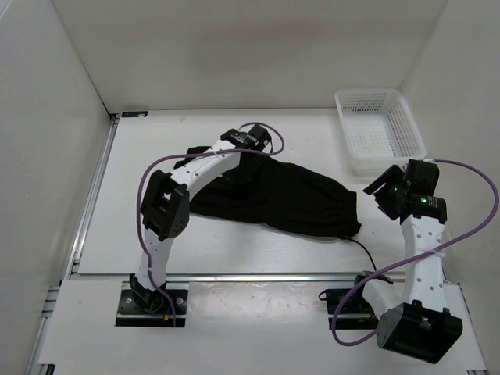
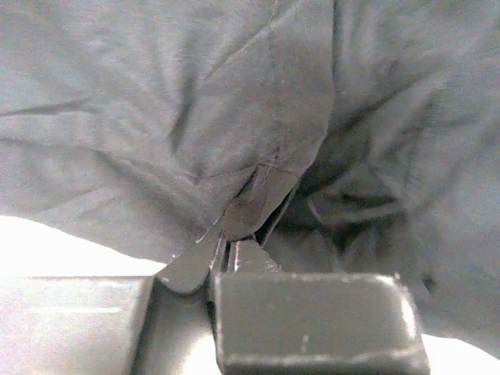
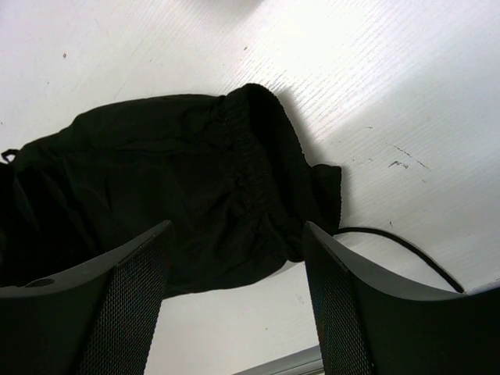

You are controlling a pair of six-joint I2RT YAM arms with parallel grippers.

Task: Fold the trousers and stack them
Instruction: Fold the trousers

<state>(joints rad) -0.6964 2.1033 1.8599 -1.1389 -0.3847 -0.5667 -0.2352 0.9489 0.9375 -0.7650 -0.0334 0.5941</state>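
Trousers [image 1: 301, 201] lie black, matte, wrinkled, loosely bunched.

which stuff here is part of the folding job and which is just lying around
For the job: the trousers; the left jaws, shut on the cloth; the right jaws, open beside the trousers' end.
Just lying about: the white mesh basket.

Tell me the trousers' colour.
Plain black, no pattern. The trousers show best in the top external view.
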